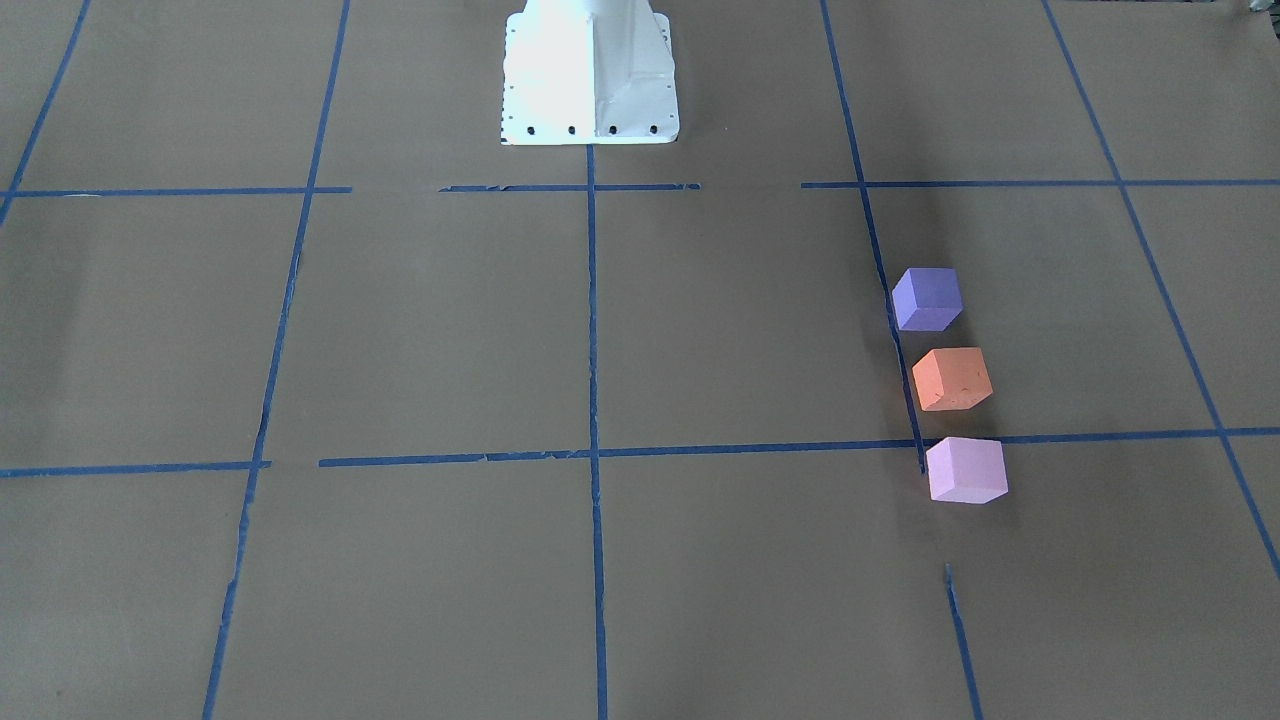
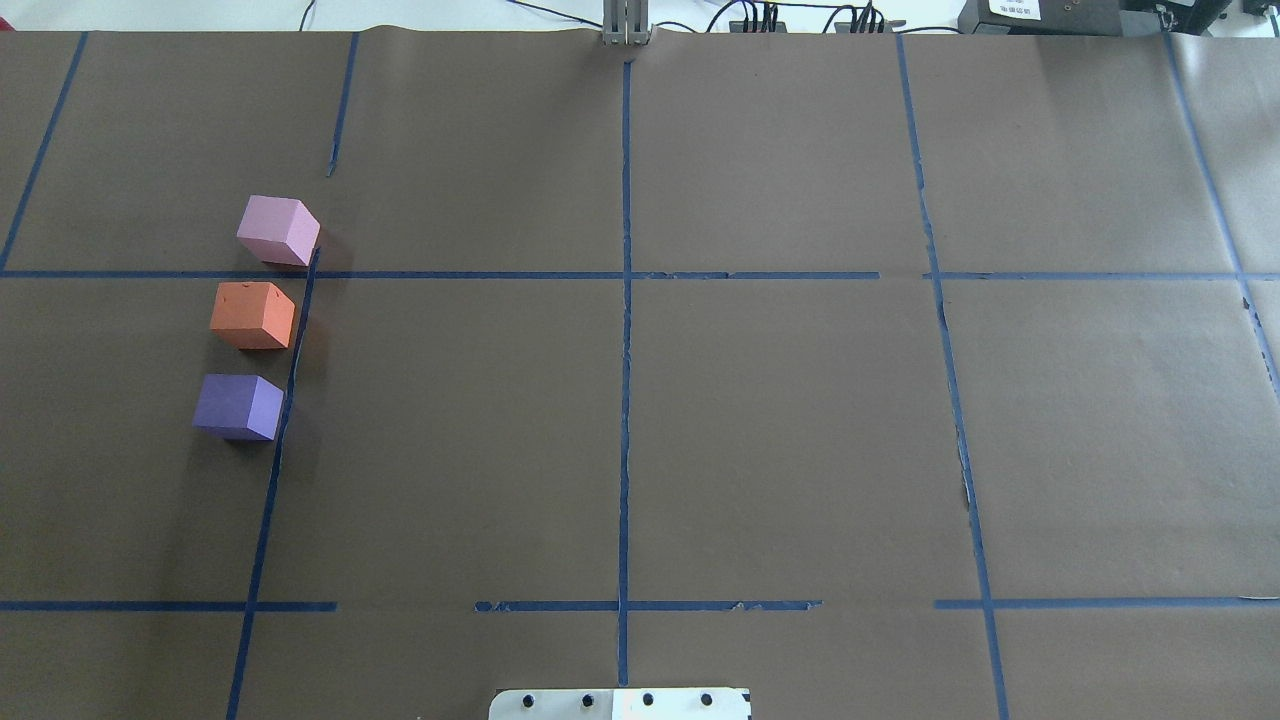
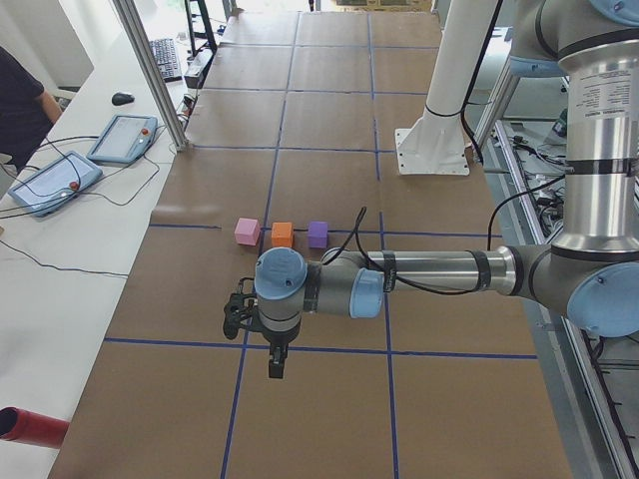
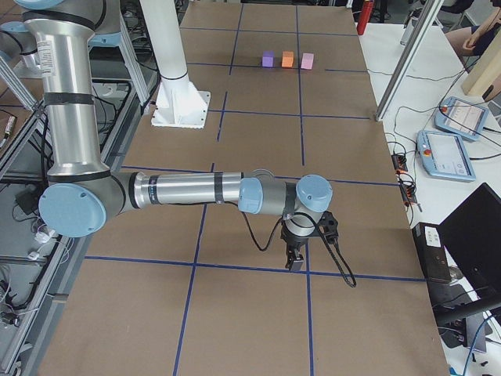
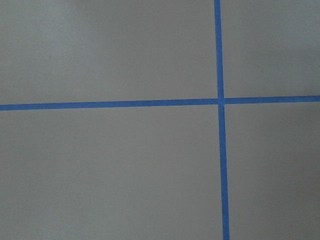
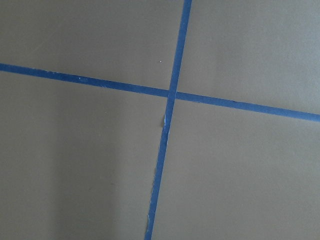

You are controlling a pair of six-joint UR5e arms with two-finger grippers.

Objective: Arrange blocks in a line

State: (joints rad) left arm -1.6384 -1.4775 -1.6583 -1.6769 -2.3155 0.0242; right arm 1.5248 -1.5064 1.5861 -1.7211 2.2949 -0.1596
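Observation:
Three cubes stand in a row with small gaps between them on the brown paper. In the overhead view the pale pink-lilac block [image 2: 278, 230] is farthest, the orange block [image 2: 253, 315] is in the middle and the blue-purple block [image 2: 238, 407] is nearest. The front view shows the blue-purple [image 1: 927, 298], orange [image 1: 952, 379] and pink-lilac [image 1: 966, 469] blocks. My left gripper [image 3: 275, 361] shows only in the left side view, away from the blocks; I cannot tell if it is open. My right gripper [image 4: 296, 258] shows only in the right side view, far from the blocks; its state is unclear.
Blue tape lines [image 2: 626, 350] grid the brown paper. The white robot base [image 1: 590, 75] stands at the table's middle edge. Teach pendants [image 3: 50, 182] and cables lie on the white bench beyond the paper. A metal post [image 3: 150, 70] stands by the far edge.

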